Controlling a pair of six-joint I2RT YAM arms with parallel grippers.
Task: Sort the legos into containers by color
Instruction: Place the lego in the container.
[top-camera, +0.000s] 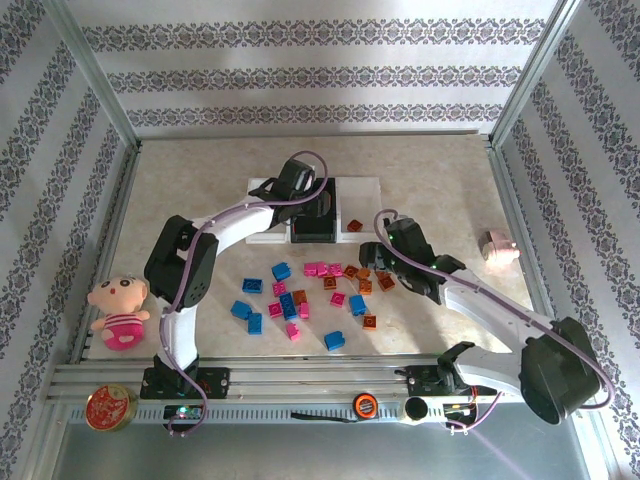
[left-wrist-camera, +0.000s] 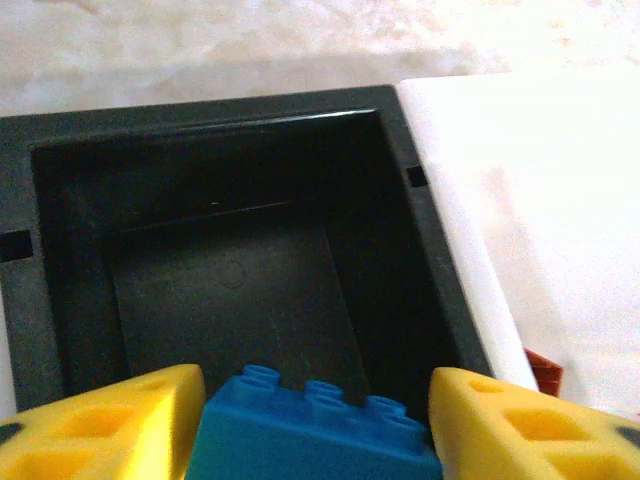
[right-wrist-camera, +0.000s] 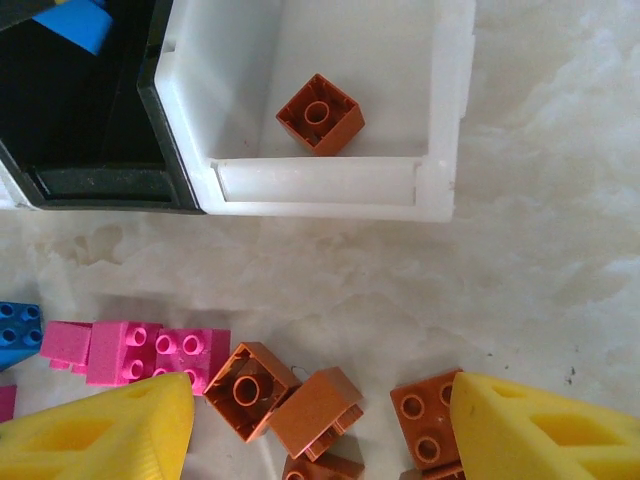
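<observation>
Left gripper (left-wrist-camera: 315, 388) seemingly pinching blue studded plastic brick (left-wrist-camera: 310, 435) over black rectangular tray (left-wrist-camera: 200, 110). Right gripper (right-wrist-camera: 320, 400) wide above crowded orange-brown bricks (right-wrist-camera: 250, 390): double grab risk.

The left arm (top-camera: 240, 225) and right arm (top-camera: 490, 305) are glossy white tubular links between bulky black joint housings, each trailed by a thin purple cable (top-camera: 316, 154). The left pincer (left-wrist-camera: 315, 420) and right pincer (right-wrist-camera: 320, 420) carry blocky yellow plastic fingers (left-wrist-camera: 110, 425) with recessed triangular pockets.
</observation>
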